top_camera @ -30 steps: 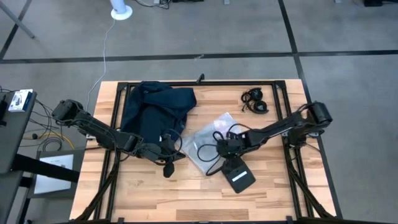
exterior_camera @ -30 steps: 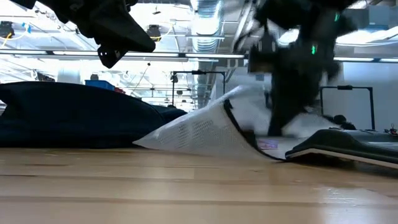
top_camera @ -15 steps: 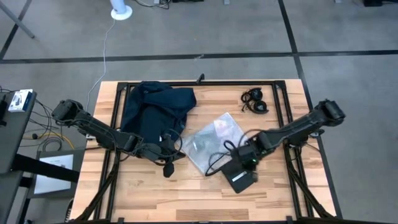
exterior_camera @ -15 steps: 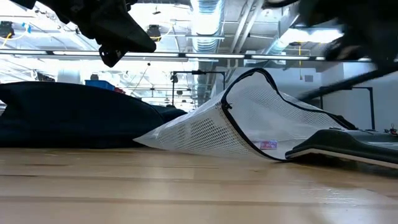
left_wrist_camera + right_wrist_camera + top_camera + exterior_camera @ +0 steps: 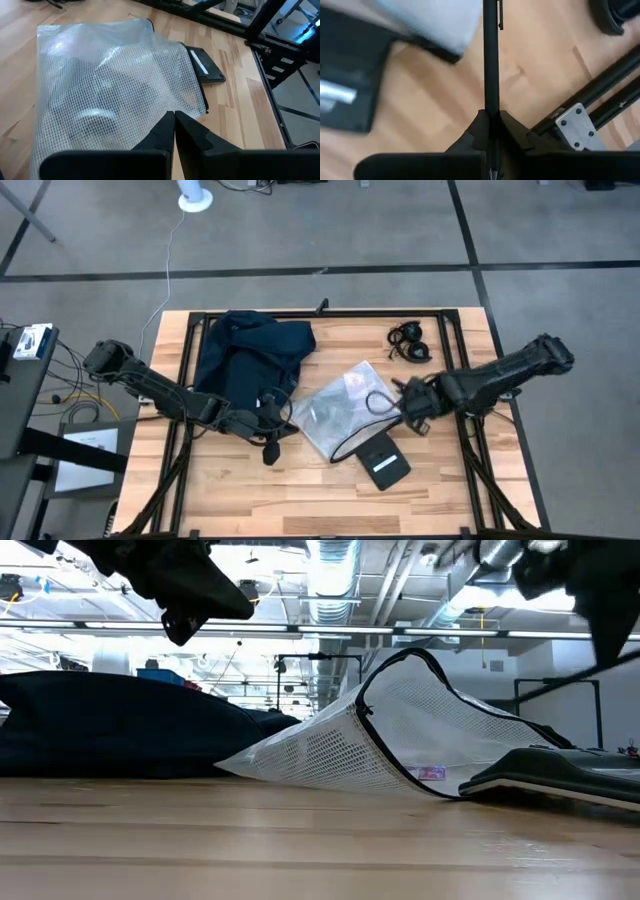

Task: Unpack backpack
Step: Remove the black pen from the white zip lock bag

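The backpack (image 5: 249, 358) lies slumped at the table's (image 5: 300, 500) far left edge. Already out mid-table: mesh pouch (image 5: 340, 408), flat black pouch (image 5: 385, 462). The left gripper (image 5: 268, 427) is closed, empty; the right gripper (image 5: 408, 408) is closed on a black pen. Any remaining contents are hidden

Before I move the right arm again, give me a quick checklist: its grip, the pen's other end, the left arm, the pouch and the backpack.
1. Right gripper grip: ok, fingers shut on a thin black pen.
2. Pen's other end: ok, it is free of the mesh bag.
3. Left gripper free: ok, shut, holding nothing, between the backpack and the mesh bag.
4. Black pouch clear of the pen: ok, the pen is away from its edge.
5. Backpack emptied: cannot tell, its opening is hidden.
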